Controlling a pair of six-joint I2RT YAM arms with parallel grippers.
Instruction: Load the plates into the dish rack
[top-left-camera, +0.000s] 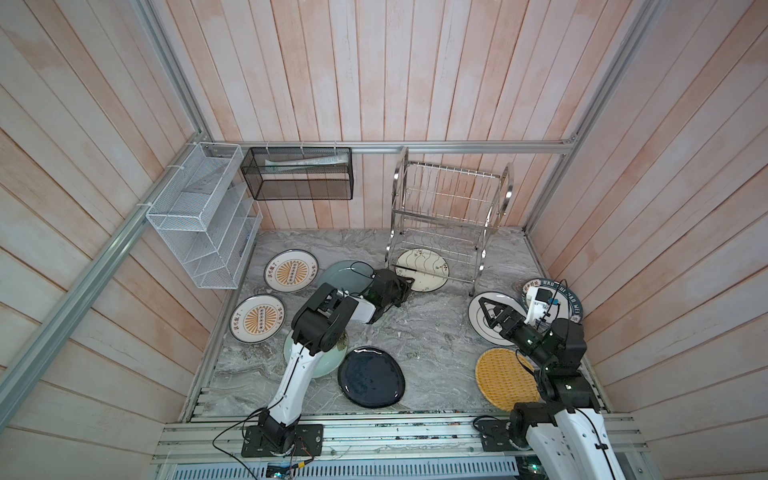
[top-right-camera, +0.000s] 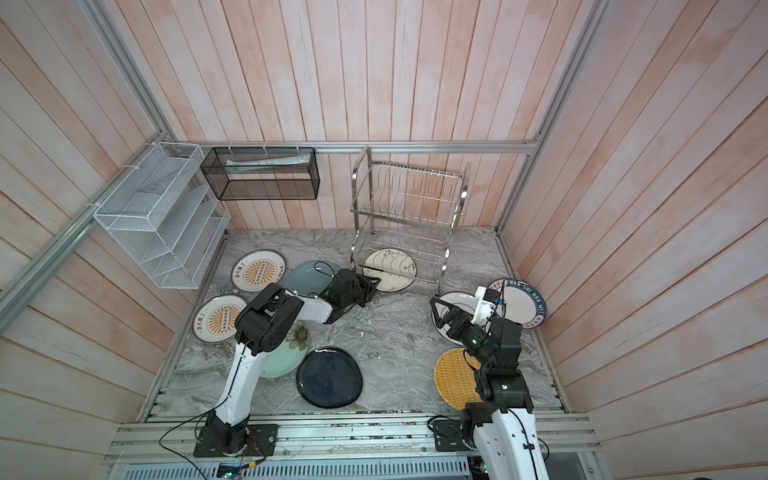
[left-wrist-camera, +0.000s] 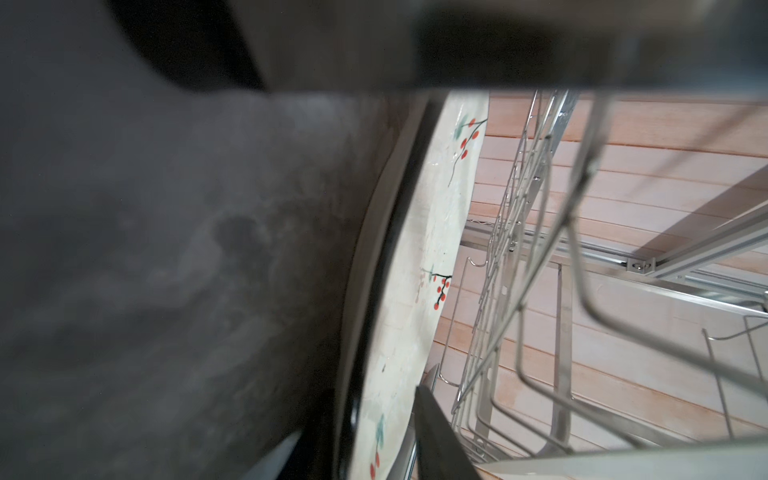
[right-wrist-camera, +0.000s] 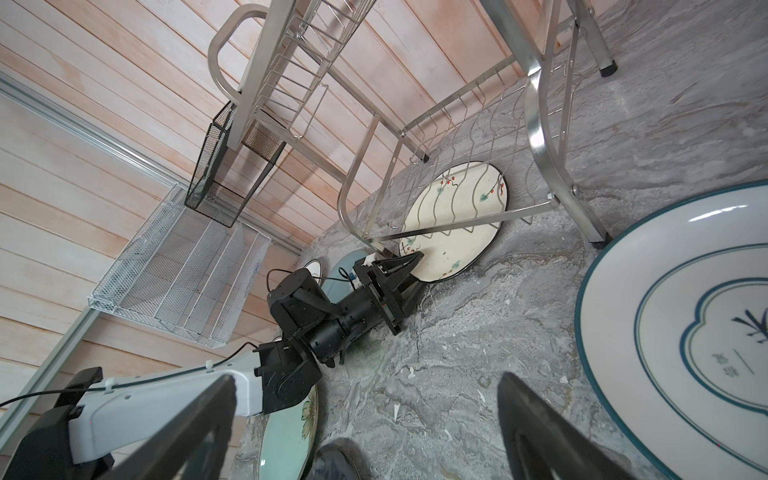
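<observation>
**A:** Where is the left pincer (top-left-camera: 409, 286)?

**B:** It is low over the counter (top-left-camera: 436, 353), at the 7 o'clock rim of the cream plate (top-left-camera: 424, 283). The jaws stand narrow, one on each side of that rim. I cannot tell whether they pinch it.

**A:** And the plate itself?

**B:** It lies flat on the counter, its far half under the lower tier of the dish rack (top-left-camera: 509, 187). The rack stands at 1 o'clock on the counter, by the back wall.

**A:** The right pincer (top-left-camera: 486, 314)?

**B:** It gapes wide and holds nothing. It hangs over the 9 o'clock side of a white lettered plate (top-left-camera: 505, 300), at 3 o'clock on the counter. A second lettered plate (top-left-camera: 573, 305) sits just beside that one, at its 2 o'clock.

**A:** Where are the other plates?

**B:**
- The grey-blue plate (top-left-camera: 345, 276) lies at 9 o'clock from the left pincer, partly under the wrist.
- An orange-sunburst plate (top-left-camera: 291, 271) lies beyond it.
- A second orange-sunburst plate (top-left-camera: 257, 318) lies at 8 o'clock, near the counter's edge.
- The pale green flowered plate (top-right-camera: 286, 357) lies at 7 o'clock, half hidden by the left arm.
- The dark navy plate (top-left-camera: 371, 377) is at 6 o'clock.
- The yellow woven plate (top-left-camera: 503, 378) is at 4 o'clock, partly under the right arm.

All lie flat on the counter.
</observation>
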